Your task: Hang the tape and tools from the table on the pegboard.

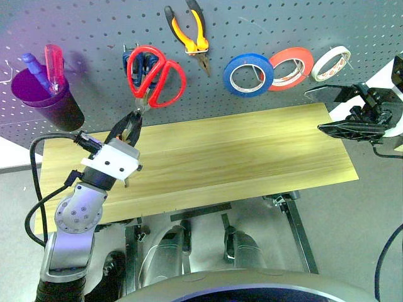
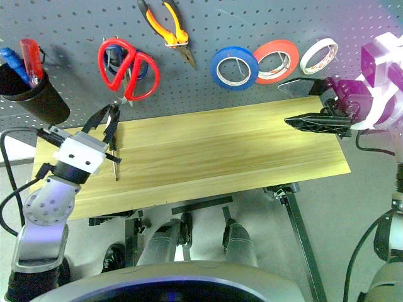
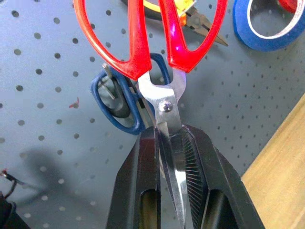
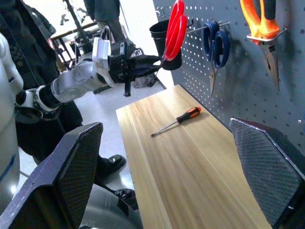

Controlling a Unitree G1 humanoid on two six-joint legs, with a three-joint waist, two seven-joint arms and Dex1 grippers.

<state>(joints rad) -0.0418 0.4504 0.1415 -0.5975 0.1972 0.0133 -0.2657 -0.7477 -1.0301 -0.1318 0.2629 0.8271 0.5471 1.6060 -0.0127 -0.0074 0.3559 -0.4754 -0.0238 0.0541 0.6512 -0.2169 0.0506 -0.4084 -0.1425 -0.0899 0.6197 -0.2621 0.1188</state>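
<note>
Our left gripper (image 1: 131,123), left of centre in the frame, is clenched on the steel blades of the red-handled scissors (image 1: 155,75). Their long axis runs upward, handles against the dark grey perforated pegboard (image 1: 271,25). Our right gripper (image 1: 343,110) stands released.

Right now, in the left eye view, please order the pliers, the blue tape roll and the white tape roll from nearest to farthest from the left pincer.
1. Pliers, hanging up and right of the left pincer.
2. Blue tape roll, farther right on the pegboard.
3. White tape roll, far right.
</note>
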